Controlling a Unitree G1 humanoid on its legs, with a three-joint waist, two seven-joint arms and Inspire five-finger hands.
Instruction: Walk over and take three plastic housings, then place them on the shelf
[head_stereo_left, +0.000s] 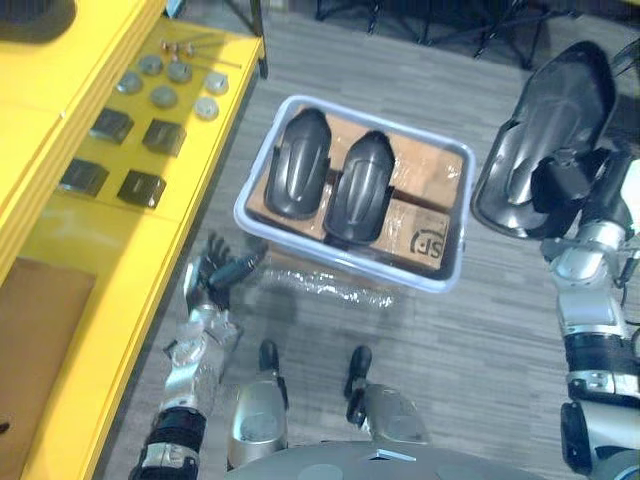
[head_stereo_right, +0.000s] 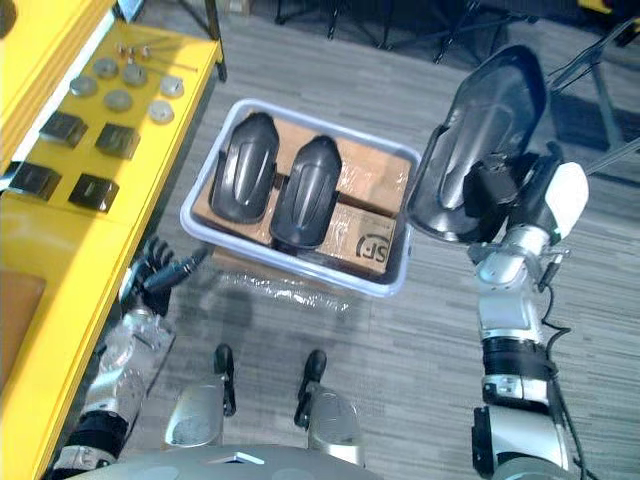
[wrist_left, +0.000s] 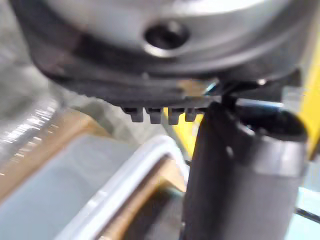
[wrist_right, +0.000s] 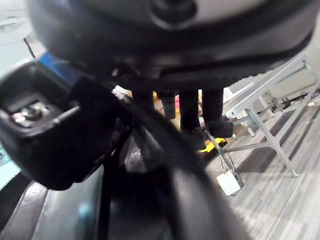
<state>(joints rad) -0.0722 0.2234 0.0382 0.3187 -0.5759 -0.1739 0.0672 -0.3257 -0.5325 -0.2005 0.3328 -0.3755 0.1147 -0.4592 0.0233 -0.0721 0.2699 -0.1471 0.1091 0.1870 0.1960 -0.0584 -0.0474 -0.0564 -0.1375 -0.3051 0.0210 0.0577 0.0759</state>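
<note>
Yellow shelf (head_stereo_left: 90, 260) crowds the bin (head_stereo_left: 463, 215) on the left — floor (head_stereo_left: 470, 350) right of it lies open.

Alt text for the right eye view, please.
The right hand grips a black plastic housing, raised to the right of a pale bin on the floor holding two more housings on cardboard. The left hand hangs open beside the yellow shelf, which carries small metal parts.
</note>
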